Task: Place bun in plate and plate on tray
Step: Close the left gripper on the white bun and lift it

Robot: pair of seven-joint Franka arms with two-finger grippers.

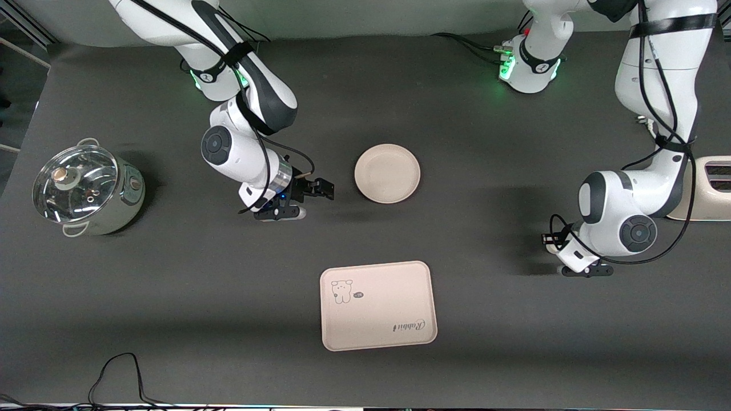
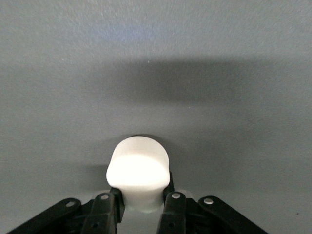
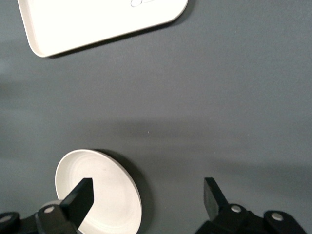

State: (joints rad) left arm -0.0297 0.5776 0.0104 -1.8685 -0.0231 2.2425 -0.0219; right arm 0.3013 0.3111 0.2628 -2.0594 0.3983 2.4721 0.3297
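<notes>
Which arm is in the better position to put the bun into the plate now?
Probably the left. The left gripper is already closed on the bun, so it need only carry it to the empty plate. The right gripper is open and holds nothing, beside the plate.

A round cream-coloured pot with a clear glass lid (image 1: 87, 189) sits at the middle left of the front view. A cream-coloured toaster with dark slots (image 1: 708, 188) peeks in at the right edge. A thin black cable (image 1: 117, 379) loops along the bottom left.
</notes>
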